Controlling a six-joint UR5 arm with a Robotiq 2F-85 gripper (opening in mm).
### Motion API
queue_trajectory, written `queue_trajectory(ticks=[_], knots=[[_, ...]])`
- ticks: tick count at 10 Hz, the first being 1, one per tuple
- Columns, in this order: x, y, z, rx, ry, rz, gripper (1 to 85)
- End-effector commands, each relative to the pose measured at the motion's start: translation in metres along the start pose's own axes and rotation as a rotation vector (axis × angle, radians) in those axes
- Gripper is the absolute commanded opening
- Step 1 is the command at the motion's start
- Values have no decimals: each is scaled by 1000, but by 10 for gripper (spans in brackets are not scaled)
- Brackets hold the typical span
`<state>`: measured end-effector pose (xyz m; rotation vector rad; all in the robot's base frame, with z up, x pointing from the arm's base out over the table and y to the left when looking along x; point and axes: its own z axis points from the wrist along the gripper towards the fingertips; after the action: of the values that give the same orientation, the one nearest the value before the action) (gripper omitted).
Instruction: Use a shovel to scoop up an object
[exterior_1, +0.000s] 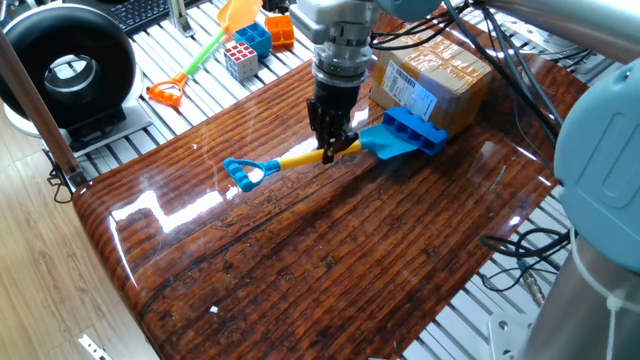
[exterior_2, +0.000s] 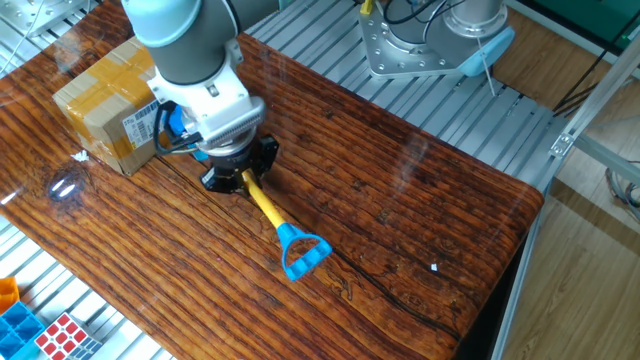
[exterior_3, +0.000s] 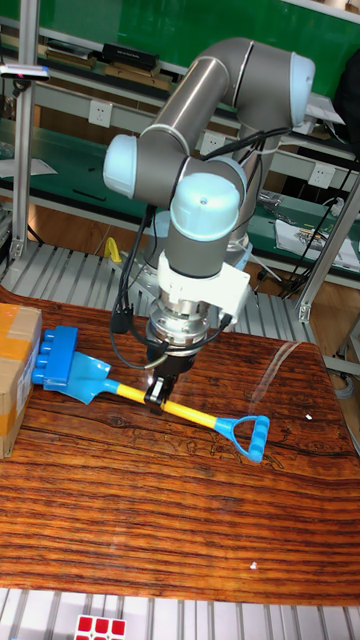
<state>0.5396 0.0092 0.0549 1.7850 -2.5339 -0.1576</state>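
Claw (exterior_1: 330, 152) clamped on yellow shaft of toy plastic shovel (exterior_1: 300, 158) with light blue blade and blue D-shaped handle; grip sits on the blade half of the shaft, close to where shaft meets blade. Same hold visible in the tall fixed view (exterior_3: 157, 397) and in the other fixed view, though there the arm body hides the blade.

Progress, as judged: shovel picked and in working position; blade under dark blue rectangular studded plastic building block (exterior_1: 415, 128). Block close to brown cardboard box (exterior_1: 432, 80), which looks to have served as a stop. Whether scoop itself is complete can't be told: block resting on the blade, but not clear whether lifted off the glossy dark wooden surface (exterior_1: 330, 260). Left to do: raise if not yet lifted, and keep shovel steady with block aboard.

Positions relative to the claw:
- Blade (exterior_3: 88, 378) just beside the claw, on the box side.
- Block (exterior_3: 56, 357) on the blade, at its far end; near the claw but apart from it.
- Handle (exterior_2: 303, 252) on the opposite side, away from the box, seemingly held a little above the surface.

Cannot tell how far the blade sits under the block; contact line partly shadowed.
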Motion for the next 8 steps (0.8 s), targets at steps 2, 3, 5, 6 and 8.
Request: queue_trajectory(ticks=[2, 3, 5, 6, 8], knots=[[-2, 0, -2, -4, 10, 84, 10], [-4, 1, -4, -5, 8, 90, 10], [-12, 3, -10, -2, 9, 113, 10], [-16, 3, -12, 5, 10, 127, 10], [-23, 0, -15, 19, 3, 185, 10]])
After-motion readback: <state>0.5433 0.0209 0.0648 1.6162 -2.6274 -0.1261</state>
